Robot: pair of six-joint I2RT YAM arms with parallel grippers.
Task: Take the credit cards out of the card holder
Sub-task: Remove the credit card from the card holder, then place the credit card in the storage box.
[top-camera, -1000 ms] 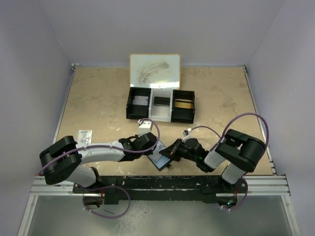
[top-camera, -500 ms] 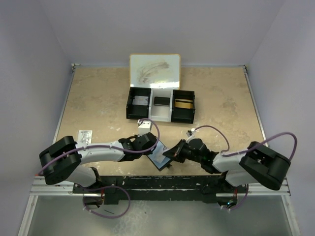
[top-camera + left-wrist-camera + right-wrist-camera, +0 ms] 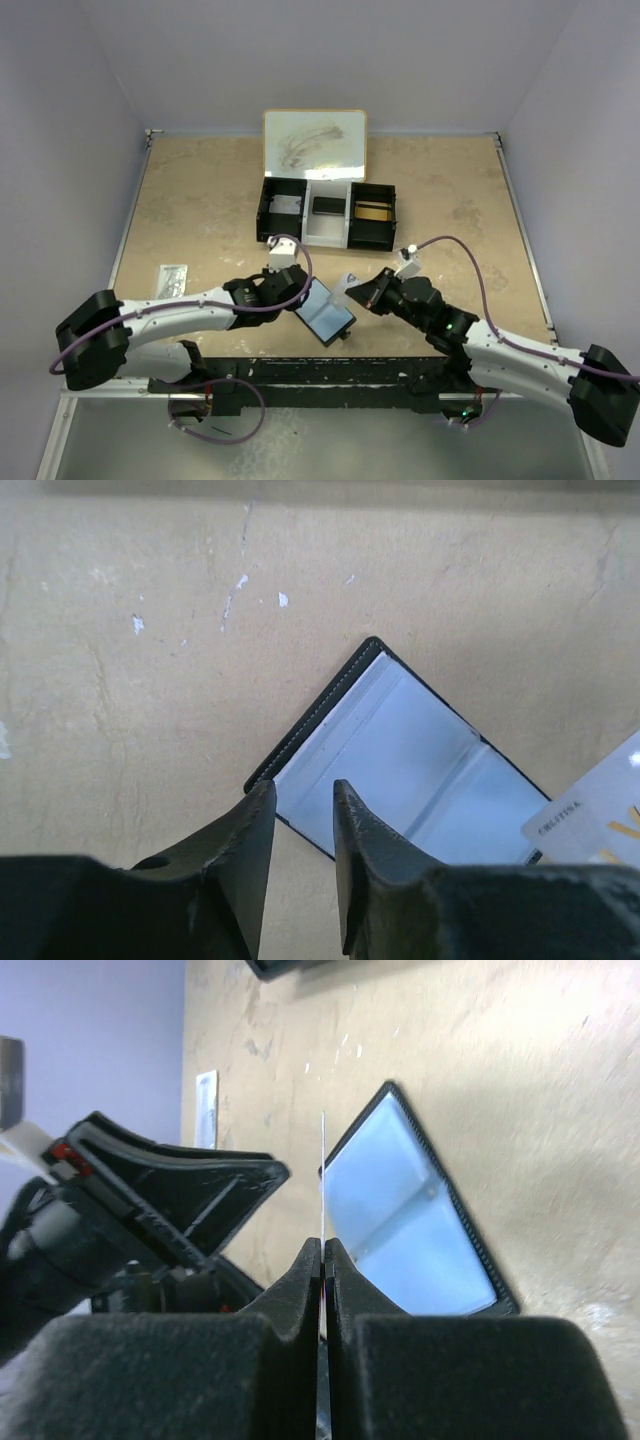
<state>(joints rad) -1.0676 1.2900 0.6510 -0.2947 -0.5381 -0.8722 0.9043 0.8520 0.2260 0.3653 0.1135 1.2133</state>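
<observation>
**Right jaws lift a credit card [image 3: 347, 286] clear of the card holder [image 3: 326, 312]**

Since a second ago the right arm [image 3: 520, 350] has unfolded from its raised, bent pose. It now stretches low along the near edge of the surface [image 3: 200, 200] toward the near right corner, and it has carried the card up and off the holder. The left arm [image 3: 170, 315] has also drawn back a little toward the left, and its jaws have come off the holder's left edge.

The right jaws are pressed together on the card. The right wrist view shows it edge-on as a thin pale line [image 3: 322, 1180] rising from between the tips. In the left wrist view its white face with printed lettering [image 3: 590, 820] shows at the right margin.

The left jaws stand slightly apart with nothing between them, just beside the holder's near left corner.

The card holder lies spread open and flat on the surface, close to the middle of the near edge. Its shiny grey-blue inside faces up and its black rim is turned at an angle to that edge.

Toward the far edge sits a black-and-white three-compartment tray [image 3: 300, 232] with its white lid [image 3: 313, 145] standing open. A small clear packet [image 3: 173, 277] lies near the left edge.
</observation>
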